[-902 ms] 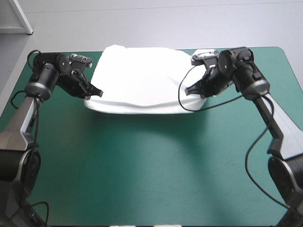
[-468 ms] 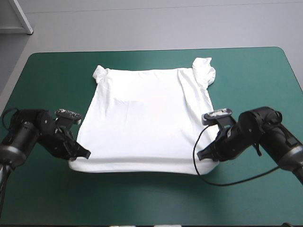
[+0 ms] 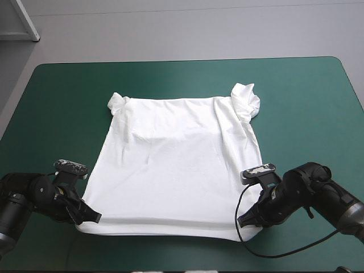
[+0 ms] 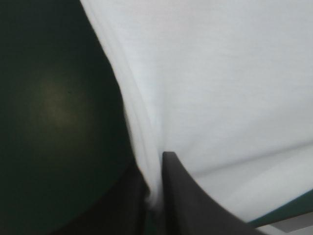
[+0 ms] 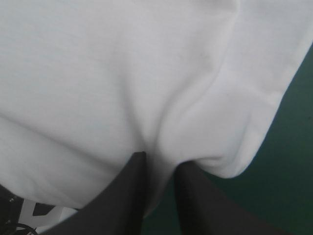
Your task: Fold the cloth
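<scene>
Spreading looks to be the step in hand, or just at its end: the T-shirt (image 3: 176,165) lies open and nearly flat on the teal-green cover (image 3: 182,74), its sleeves (image 3: 245,98) toward the far edge and its hem (image 3: 159,227) toward the near edge, with a few soft creases down its right half. The left gripper (image 3: 92,218) sits at the hem's near-left corner and the right gripper (image 3: 243,219) at its near-right corner. Each is low over the table, its arm reaching in from its own side and the wrist bent so that the gripper points nearly straight down. In the left wrist view the black fingers (image 4: 183,196) are all but together, with a bunched edge of white fabric pinched between them. The right wrist view shows the same, its fingers (image 5: 124,196) clamped on a puckered fold at the corner. Whether the corners rest on the cover or hang slightly lifted is hard to judge from above, though a thin shadow seems to run under the hem. The next move, as I judge it, calls either for letting go so the cloth settles flat, or for carrying both corners together toward the sleeves. In that case both arms would need to travel evenly, or the fold would skew.
</scene>
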Controlling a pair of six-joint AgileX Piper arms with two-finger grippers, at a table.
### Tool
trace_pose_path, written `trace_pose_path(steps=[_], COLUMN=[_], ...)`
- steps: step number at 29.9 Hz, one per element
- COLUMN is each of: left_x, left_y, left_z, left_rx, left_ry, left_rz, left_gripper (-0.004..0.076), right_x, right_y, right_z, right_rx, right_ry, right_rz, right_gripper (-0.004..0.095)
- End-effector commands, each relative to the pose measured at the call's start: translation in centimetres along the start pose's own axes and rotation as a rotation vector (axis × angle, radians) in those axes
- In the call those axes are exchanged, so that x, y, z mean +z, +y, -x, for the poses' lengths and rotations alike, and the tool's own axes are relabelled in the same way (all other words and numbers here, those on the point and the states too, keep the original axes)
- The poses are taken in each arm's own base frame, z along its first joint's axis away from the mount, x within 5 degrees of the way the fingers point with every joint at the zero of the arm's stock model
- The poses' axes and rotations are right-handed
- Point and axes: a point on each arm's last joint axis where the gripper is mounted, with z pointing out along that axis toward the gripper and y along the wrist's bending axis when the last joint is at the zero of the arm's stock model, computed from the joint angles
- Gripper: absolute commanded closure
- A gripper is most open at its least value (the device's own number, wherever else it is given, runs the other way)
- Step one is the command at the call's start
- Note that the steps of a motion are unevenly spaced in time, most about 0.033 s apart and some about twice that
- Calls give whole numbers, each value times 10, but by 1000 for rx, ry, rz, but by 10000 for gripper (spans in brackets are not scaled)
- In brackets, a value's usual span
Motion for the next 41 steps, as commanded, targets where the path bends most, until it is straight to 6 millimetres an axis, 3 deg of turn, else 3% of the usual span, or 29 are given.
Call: trace_pose_path(steps=[1,4,7,10,13,18,24,27,34,41], left_x=[-8,-8,-8,-10,-23,-71,-129,-144,-110,-57], left_y=[1,1,1,3,6,10,15,18,27,38], left_z=[3,3,4,12,27,56,92,110,144,181], left_rx=[-3,-12,-15,-23,-48,-35,-20,-19,-28,-63], left_ry=[-45,-48,-62,-145,-293,-540,-710,-741,-626,-530], left_rz=[21,20,23,42,71,129,166,168,142,107], left_gripper=[486,307,177,166,166,167,167,167,167,167], right_x=[-9,-10,-13,-24,-47,-95,-159,-177,-176,-173], right_y=[1,1,2,2,3,2,6,7,5,3], right_z=[4,6,10,16,25,41,53,54,50,47], right_rx=[-25,-26,-28,-43,-54,-55,-56,-55,-46,-26], right_ry=[-74,-101,-165,-267,-346,-480,-703,-749,-697,-649], right_rz=[-3,-1,2,-4,-49,-162,-230,-243,-265,-260], right_gripper=[418,195,153,158,158,158,166,166,166,181])
